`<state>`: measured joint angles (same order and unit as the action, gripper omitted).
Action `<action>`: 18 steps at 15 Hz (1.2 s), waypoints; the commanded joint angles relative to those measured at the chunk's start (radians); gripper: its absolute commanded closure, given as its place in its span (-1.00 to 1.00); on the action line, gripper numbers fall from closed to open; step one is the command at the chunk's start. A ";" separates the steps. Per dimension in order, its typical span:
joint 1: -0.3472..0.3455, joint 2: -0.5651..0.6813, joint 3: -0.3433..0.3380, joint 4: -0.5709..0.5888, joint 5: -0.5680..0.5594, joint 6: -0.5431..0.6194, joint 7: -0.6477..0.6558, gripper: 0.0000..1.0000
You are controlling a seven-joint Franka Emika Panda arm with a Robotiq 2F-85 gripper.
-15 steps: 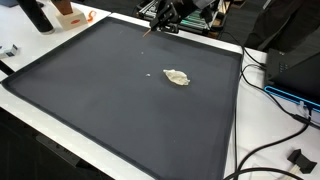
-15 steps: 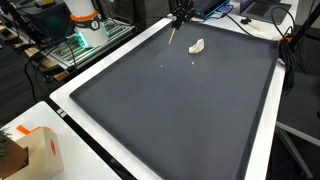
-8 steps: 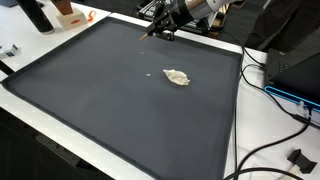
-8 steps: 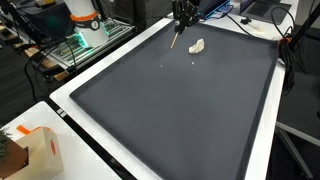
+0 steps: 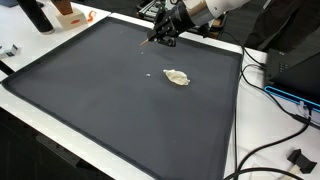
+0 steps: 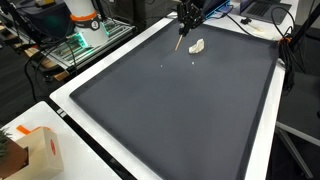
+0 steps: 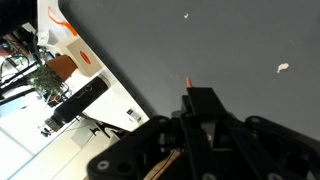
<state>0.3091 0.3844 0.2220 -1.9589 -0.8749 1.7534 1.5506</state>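
Note:
My gripper hangs over the far edge of a large dark mat, also seen in an exterior view. It is shut on a thin wooden stick with an orange tip, which slants down toward the mat. In the wrist view the orange tip sticks out past the closed fingers well above the mat. A crumpled pale wad lies on the mat a short way from the stick's tip, apart from it.
A white table border surrounds the mat. An orange-and-white box and a black bottle stand off the mat. Cables run along one side. Small pale specks lie on the mat.
My gripper has moved with the stick from the mat's far edge a little inward, toward the crumpled wad. The wad has not moved.

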 commanded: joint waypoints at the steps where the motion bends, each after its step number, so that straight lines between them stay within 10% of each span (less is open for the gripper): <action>1: 0.020 0.015 -0.008 0.008 -0.007 0.019 -0.016 0.94; 18: 0.060 0.061 -0.011 0.006 -0.025 0.099 -0.032 0.94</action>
<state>0.3521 0.4311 0.2222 -1.9550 -0.8749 1.8301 1.5274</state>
